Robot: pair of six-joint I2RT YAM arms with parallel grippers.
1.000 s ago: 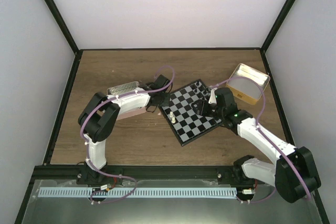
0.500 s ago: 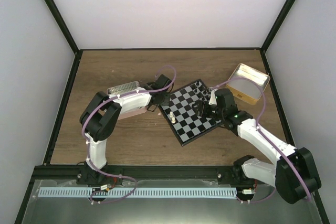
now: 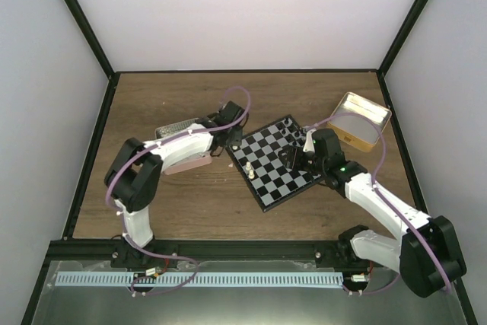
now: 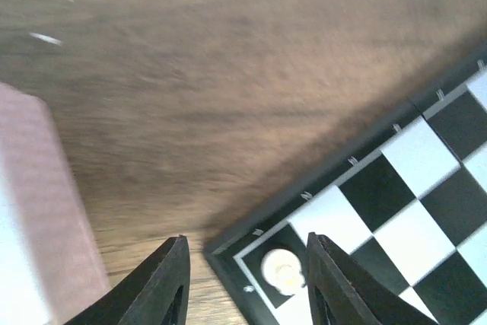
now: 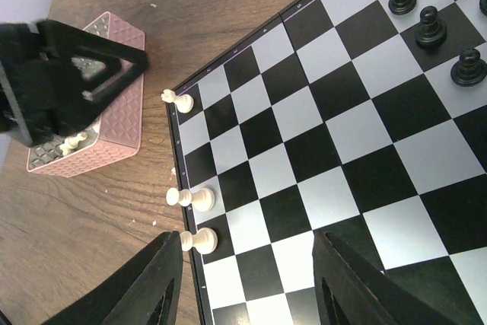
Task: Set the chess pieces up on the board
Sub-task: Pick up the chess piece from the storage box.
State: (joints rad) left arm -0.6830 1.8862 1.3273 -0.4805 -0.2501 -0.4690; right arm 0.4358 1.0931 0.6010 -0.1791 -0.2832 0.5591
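The board [image 3: 283,169] lies tilted in mid-table. Black chess pieces [image 3: 290,134] stand at its far corner, also in the right wrist view [image 5: 430,27]. Three white pieces [image 5: 195,199] stand along its left edge. My left gripper [image 3: 231,141] is open and empty beside the board's left corner; in its wrist view [image 4: 247,283] one white piece [image 4: 280,270] stands on the corner square between the fingers. My right gripper [image 3: 294,159] is open and empty above the board's middle [image 5: 251,272].
A pink-sided tin [image 3: 190,164] sits left of the board, with white pieces inside [image 5: 74,141]; its side shows in the left wrist view [image 4: 30,211]. A yellow metal tin [image 3: 359,122] stands at the far right. Bare wood lies in front of the board.
My left gripper has moved only slightly at the board's left corner, and its elbow has swung left. The right arm has hardly moved.
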